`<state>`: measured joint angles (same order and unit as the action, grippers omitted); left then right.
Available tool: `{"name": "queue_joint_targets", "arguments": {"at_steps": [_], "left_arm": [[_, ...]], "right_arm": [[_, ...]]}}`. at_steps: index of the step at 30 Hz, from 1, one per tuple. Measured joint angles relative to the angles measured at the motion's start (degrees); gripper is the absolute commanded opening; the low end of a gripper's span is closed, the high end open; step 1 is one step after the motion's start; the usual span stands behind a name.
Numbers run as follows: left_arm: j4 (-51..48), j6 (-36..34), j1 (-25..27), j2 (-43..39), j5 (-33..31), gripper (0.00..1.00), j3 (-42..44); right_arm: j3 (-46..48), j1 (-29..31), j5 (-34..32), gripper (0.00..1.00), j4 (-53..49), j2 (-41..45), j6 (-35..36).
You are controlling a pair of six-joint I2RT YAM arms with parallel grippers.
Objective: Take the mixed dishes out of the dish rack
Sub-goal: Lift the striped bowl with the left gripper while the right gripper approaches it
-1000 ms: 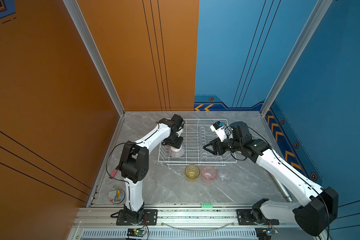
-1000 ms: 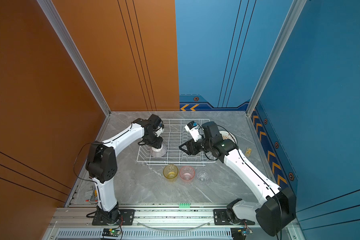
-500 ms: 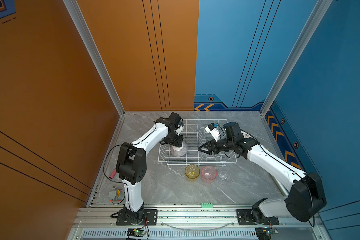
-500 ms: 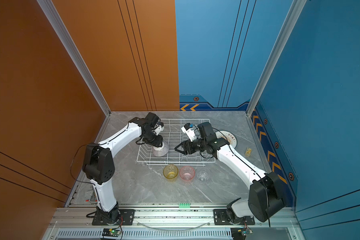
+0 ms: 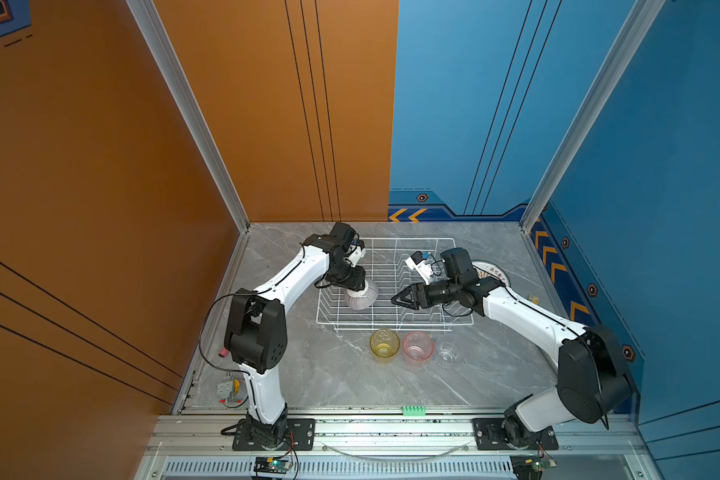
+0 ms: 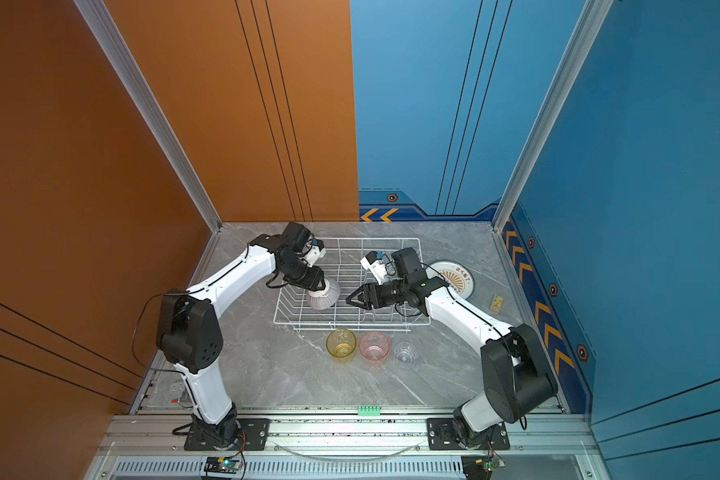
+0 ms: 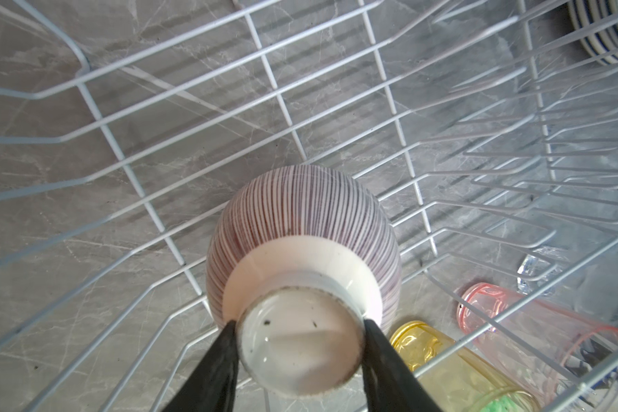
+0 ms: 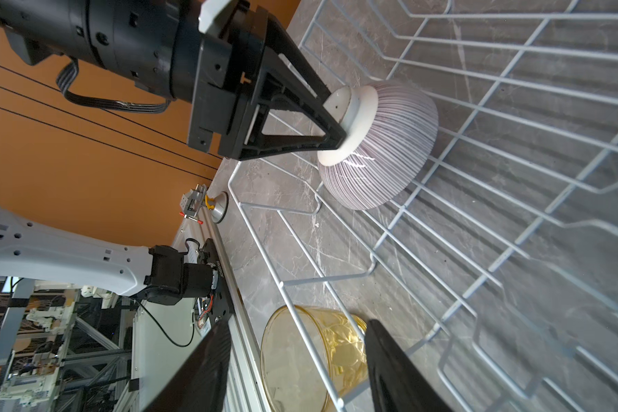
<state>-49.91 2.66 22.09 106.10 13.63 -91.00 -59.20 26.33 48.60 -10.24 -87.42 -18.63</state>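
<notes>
Nearest, on the tabletop (image 5: 329,374) and outside the dish rack (image 5: 387,270): yellow tumbler (image 5: 385,342), pink tumbler (image 5: 417,348) and clear tumbler (image 5: 449,349), upright in a row from left to right, just beside the rack's near rim.

Next, inside the rack toward its left end: ribbed bowl (image 5: 363,297), mouth down, foot up and tipped toward the left arm. Pinched at the foot ring by the left end effector (image 7: 300,331), jaws partly closed, one black finger on each side of the ring, plain in the left wrist view. Bowl hanging straight off the fingertips, beyond and below them, over the rack's floor wires. Cannot tell whether its rim clears those wires.

Level with it, to the right over the rack's middle: right end effector (image 5: 398,300), jaws parted and holding nothing, tips aimed left at the bowl, near it but apart.

Likely step in hand: taking the last dish out of the rack, no other dish visible among the prongs. Hinge of the coming move: bowl's axis close to upright, so probably a rise along that axis first, then sideways to the right end effector, close by, for a handover. Left arm the nearer, already gripping. Right arm alongside, probably placed for that handover.

Farther, on the tabletop off the rack's right end: stack of plates (image 6: 454,279), lying flat, printed centre up.
</notes>
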Motion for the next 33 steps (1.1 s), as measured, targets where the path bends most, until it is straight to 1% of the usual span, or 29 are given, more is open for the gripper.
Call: {"name": "queue_joint_targets", "arguments": {"at_steps": [14,30,33], "left_arm": [[4.57,1.57,-1.05,-5.38,9.27,0.45,2.03],[9.92,4.26,-1.79,-7.23,19.21,0.45,3.85],[10.93,4.76,-1.79,-7.91,20.92,0.45,4.07]], "right_arm": [[2.86,-0.96,2.71,0.56,8.41,-1.38,-5.46],[5.84,-2.03,4.81,0.53,19.1,-1.77,-11.43],[6.86,-2.14,5.22,0.53,22.6,-1.77,-13.2]]}}
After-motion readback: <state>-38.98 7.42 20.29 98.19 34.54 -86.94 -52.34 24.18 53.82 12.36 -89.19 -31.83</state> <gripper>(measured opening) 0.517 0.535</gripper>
